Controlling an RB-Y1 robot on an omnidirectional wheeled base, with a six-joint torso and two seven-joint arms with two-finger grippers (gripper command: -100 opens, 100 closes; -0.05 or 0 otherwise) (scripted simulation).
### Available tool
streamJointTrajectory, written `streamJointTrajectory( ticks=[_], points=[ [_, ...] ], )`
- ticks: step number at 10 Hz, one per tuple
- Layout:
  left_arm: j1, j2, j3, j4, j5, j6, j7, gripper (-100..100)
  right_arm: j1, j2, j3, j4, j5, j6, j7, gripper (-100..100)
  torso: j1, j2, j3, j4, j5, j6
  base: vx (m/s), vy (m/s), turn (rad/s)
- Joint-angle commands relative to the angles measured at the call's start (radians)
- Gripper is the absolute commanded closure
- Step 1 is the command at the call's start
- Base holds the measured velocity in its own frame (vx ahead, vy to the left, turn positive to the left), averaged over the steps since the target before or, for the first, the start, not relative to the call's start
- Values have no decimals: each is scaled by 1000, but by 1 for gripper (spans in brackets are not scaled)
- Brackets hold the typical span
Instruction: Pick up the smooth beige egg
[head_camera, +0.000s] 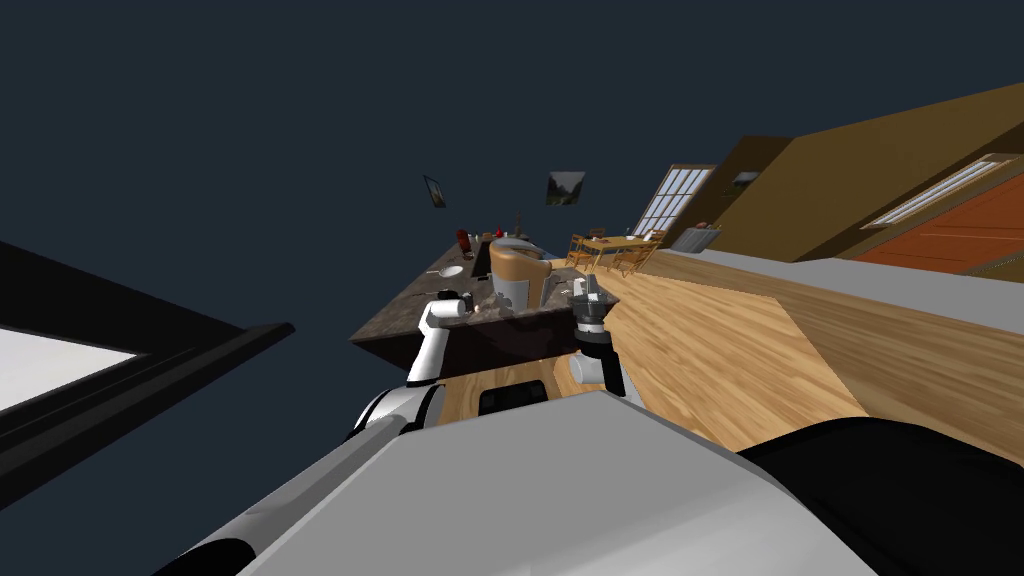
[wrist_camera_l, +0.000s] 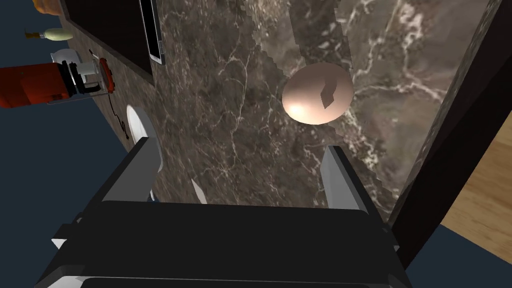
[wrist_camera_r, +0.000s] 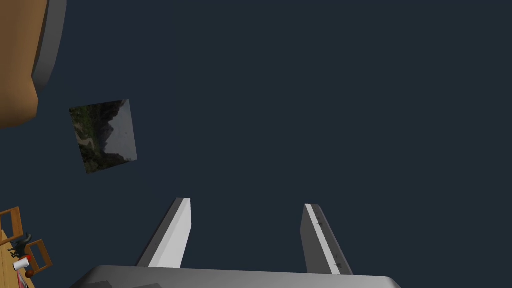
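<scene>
**Egg lies ahead of the open left end effector, off to one side**

The egg (wrist_camera_l: 317, 94) is a smooth, pale beige oval lying on the dark, white-veined marble surface (wrist_camera_l: 225, 90). It sits close to the surface's dark edge, with wooden floor (wrist_camera_l: 480, 200) below that edge. Nothing touches it or props it up.

By its look I judge it light, rigid and thin-shelled. It is also glossy and rounded all over, so it would likely squirt out of a pinch placed too high or too low. On the hard marble it could also roll if nudged, and the nearby drop to the floor makes that the main risk. The safest hold is probably across its widest part, one blade on each side, closing gently and no further than contact.

The left end effector (wrist_camera_l: 239, 147) hovers over the surface with its two blades spread wide and nothing between them. The egg is beyond the fingertips, not yet inside the gap. It lines up nearer the finger (wrist_camera_l: 336, 175) on the edge side than the middle. I would want a small shift toward the edge, to centre the egg, before any descent.

Farther along the surface are a red appliance (wrist_camera_l: 30, 85) and a white plate (wrist_camera_l: 134, 120), both well apart from the egg.

The right end effector (wrist_camera_r: 245, 205) is raised beside the surface in the head view, fingers apart and empty.
</scene>
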Motion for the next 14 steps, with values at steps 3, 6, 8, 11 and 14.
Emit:
streamJointTrajectory(
  ticks=[3, 6, 8, 11, 14],
  points=[
    [-29, -13, 6, 44, 9, 92, -23, -100, 0, 0, 0, 0, 0, 0, 0, 0, 0, 0, 0, 0, 0, 0, 38, 27, -20],
    [-55, -31, 13, 98, 19, 175, -46, -100, 0, 0, 0, 0, 0, 0, 0, 0, 0, -2, -1, 0, 0, 0, 70, 32, -32],
    [-57, -42, 15, 122, 22, 205, -54, -100, 0, 0, 0, 0, 0, 0, 0, 0, 0, -2, -1, 0, 0, 0, 67, 29, -26],
    [-69, -15, 33, 152, 37, 182, -64, -100, 0, 0, 0, 0, 0, 0, 0, 0, -2, 2, 1, 0, 0, 0, 5, -1, -44],
    [-87, 24, 64, 217, 60, 146, -82, -100, 0, 0, 0, 0, 0, 0, 0, 0, -5, 6, 4, 1, -1, 0, -46, -36, -127]
  ],
)
